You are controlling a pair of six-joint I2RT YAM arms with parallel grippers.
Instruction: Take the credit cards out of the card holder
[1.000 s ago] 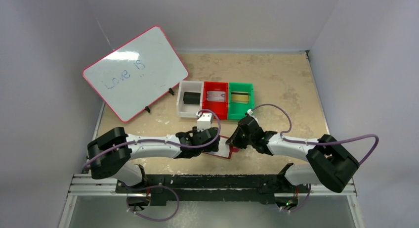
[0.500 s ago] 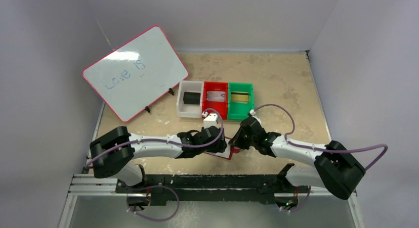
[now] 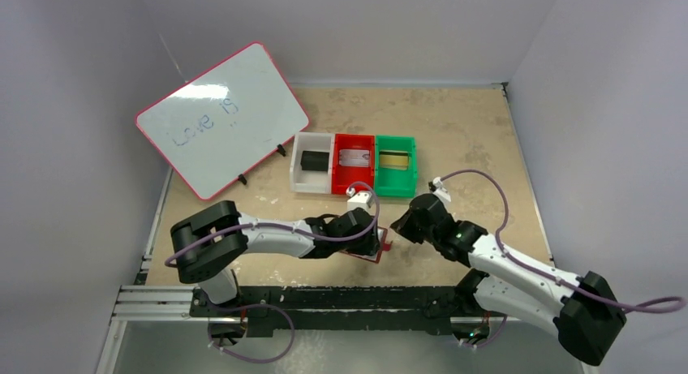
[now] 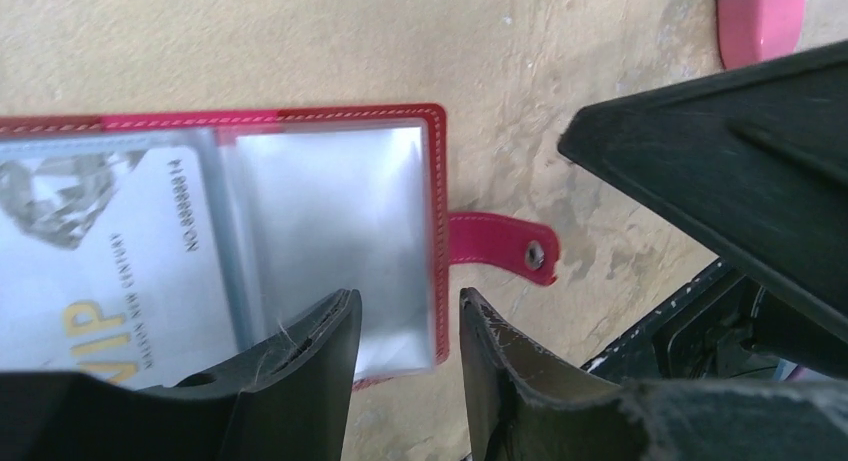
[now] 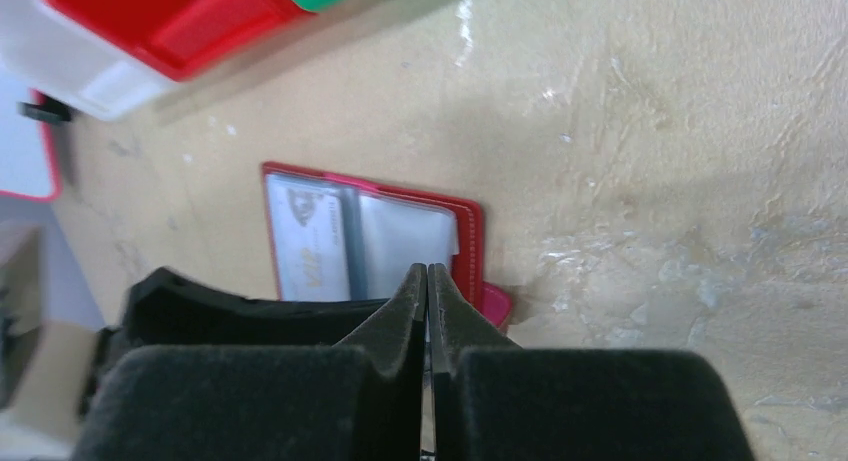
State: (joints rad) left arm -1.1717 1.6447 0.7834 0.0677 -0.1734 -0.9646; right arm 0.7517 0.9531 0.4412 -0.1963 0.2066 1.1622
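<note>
Your left gripper [image 3: 367, 242] sits low over the dark red book-style card holder [image 3: 379, 250], fingers narrowly spread above its right-hand clear plastic sleeve [image 4: 330, 221]; a silver-grey plastic card [image 4: 110, 241] marked VIP lies in the left sleeve; the black metal rail [image 3: 324, 297] runs close behind you; a white plastic bin [image 3: 312, 173], red one [image 3: 354, 163] and green one [image 3: 395, 165] stand just beyond; the red snap tab [image 4: 500, 251] juts towards your right gripper [image 3: 403, 225], which hangs just right of the holder, apart from it, fingers pressed together; bare tan table [image 3: 487, 147] opens rightward.
</note>
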